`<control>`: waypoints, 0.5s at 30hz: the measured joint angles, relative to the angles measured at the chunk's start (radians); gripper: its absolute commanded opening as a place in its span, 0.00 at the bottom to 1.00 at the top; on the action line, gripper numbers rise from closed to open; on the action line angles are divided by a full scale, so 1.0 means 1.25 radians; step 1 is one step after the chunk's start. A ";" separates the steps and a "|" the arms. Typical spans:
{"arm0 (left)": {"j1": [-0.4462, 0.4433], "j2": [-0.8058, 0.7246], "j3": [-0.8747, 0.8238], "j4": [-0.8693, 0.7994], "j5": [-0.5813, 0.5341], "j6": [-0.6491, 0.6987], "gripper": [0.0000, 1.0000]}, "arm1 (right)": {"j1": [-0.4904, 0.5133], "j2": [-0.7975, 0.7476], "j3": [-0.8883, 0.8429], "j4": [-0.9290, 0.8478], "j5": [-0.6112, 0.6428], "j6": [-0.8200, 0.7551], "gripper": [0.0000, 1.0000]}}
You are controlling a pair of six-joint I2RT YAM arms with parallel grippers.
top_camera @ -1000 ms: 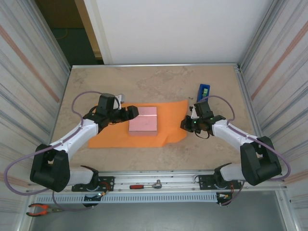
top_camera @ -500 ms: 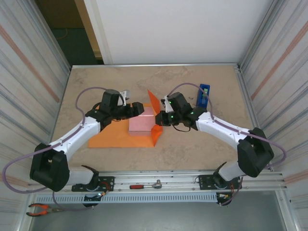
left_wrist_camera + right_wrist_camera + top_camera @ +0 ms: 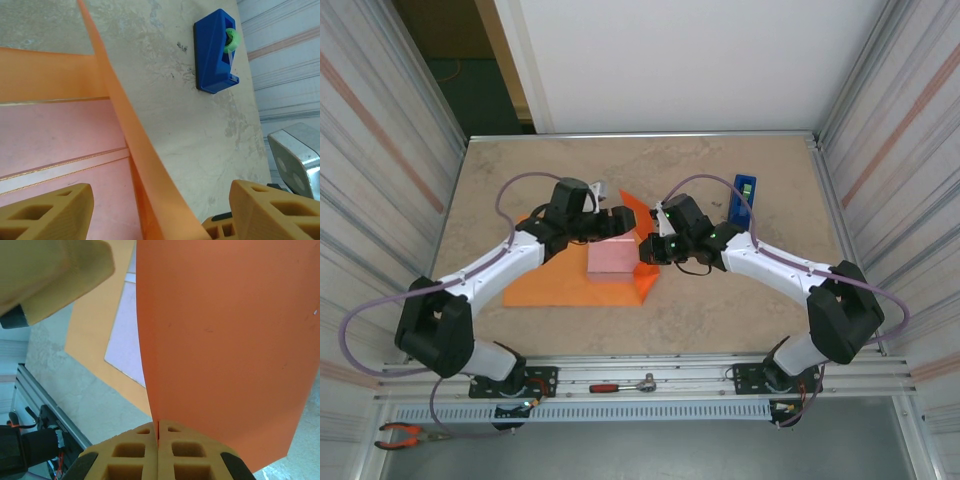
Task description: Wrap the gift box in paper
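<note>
The pink gift box (image 3: 615,260) lies on the orange paper (image 3: 552,285) at mid-table. My right gripper (image 3: 648,250) is shut on the paper's right edge and holds that flap upright against the box's right side. In the right wrist view the pads (image 3: 145,450) pinch the sheet (image 3: 225,340), and a strip of box (image 3: 125,347) shows behind it. My left gripper (image 3: 623,222) stands open over the box's far right corner. In the left wrist view the raised paper edge (image 3: 145,165) runs between its fingers (image 3: 45,210), with the box top (image 3: 50,150) to the left.
A blue tape dispenser (image 3: 742,200) stands on the beige table behind the right arm and appears again as the blue tape dispenser (image 3: 215,50). A ratchet tool (image 3: 625,385) lies on the front rail, and pliers (image 3: 405,433) lie at the bottom left.
My right gripper has carried the paper's right edge leftward and up, folding the flap against the box. The left gripper has moved right, over the box's far side.
</note>
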 measured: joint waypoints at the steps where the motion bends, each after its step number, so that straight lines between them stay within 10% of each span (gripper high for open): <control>1: -0.007 0.009 0.007 0.000 -0.006 -0.002 0.69 | 0.000 0.000 0.000 0.000 0.000 0.000 0.04; 10: -0.042 0.065 0.047 -0.013 -0.029 -0.012 0.44 | 0.000 0.000 0.000 0.000 0.001 0.002 0.11; 15: -0.043 0.095 0.063 -0.018 -0.027 -0.002 0.03 | 0.000 -0.007 -0.001 -0.006 0.004 0.013 0.49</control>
